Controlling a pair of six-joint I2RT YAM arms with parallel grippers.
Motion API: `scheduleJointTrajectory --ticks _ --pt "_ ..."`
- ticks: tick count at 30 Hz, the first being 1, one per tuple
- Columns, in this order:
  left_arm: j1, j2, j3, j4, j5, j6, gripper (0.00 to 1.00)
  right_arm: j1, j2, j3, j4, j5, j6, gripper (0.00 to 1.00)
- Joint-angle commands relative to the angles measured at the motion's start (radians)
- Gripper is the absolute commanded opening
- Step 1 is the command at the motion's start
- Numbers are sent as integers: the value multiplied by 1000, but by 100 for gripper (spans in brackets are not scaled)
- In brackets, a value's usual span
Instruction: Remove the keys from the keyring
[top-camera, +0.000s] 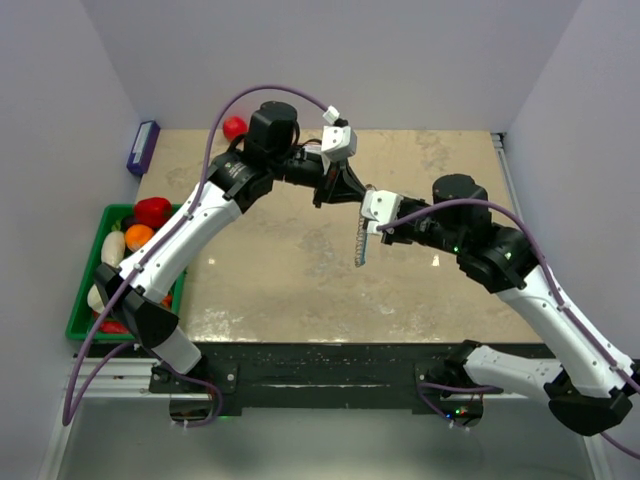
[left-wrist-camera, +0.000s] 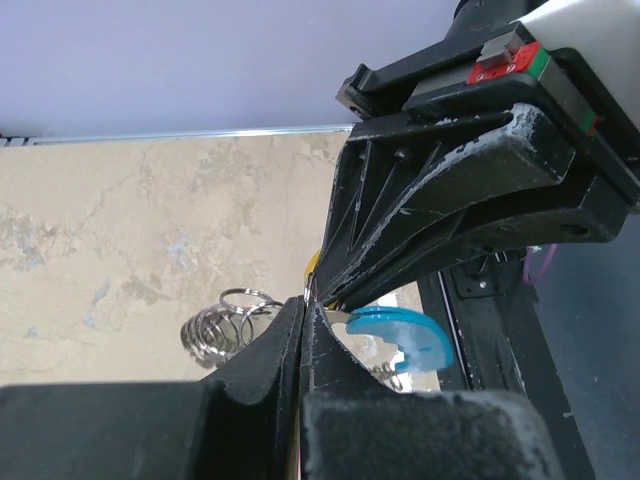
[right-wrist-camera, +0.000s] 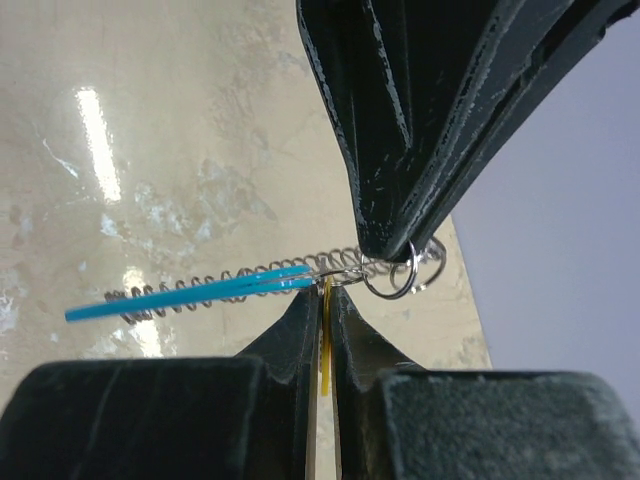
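Beige, marbled tabletop (top-camera: 300, 280) filled the middle of the overhead view, walled in by pale lilac panels. Just above centre the two arms met tip to tip, their black fingers overlapping so closely that neither grip could be read from above. Below them the keyring (top-camera: 362, 245) dangled as a short silvery coil, its blue part a thin strip beside it. The left wrist view showed the left gripper (left-wrist-camera: 305, 318) pinched fully together at lower centre, apparently on a thin wire loop of the ring, though the contact itself was buried between the pads. A bright blue curved segment (left-wrist-camera: 405, 338) stuck out to the right and coiled links (left-wrist-camera: 222, 335) to the left, both partly cut off by the fingers. In the right wrist view the right gripper (right-wrist-camera: 326, 305) was clamped on the key (right-wrist-camera: 326, 350), seen only as a narrow yellow edge between its jaws. At the left edge of the overhead view a green basket (top-camera: 82, 295) of toy produce was half covered by the left arm, and a red ball (top-camera: 233, 127) peeked out behind that arm at upper left.
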Motion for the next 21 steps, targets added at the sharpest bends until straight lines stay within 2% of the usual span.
scheduleJointTrajectory --ticks 1,9,21 --pt "-1 -45 39 49 24 -7 0 -1 -6 -19 27 -81 23 0" --pt "-1 -37 38 55 -5 -14 0 0 -40 -24 27 -92 22 0" --pt "-2 -50 27 95 -229 -53 0 -14 -75 -7 -36 -169 14 0"
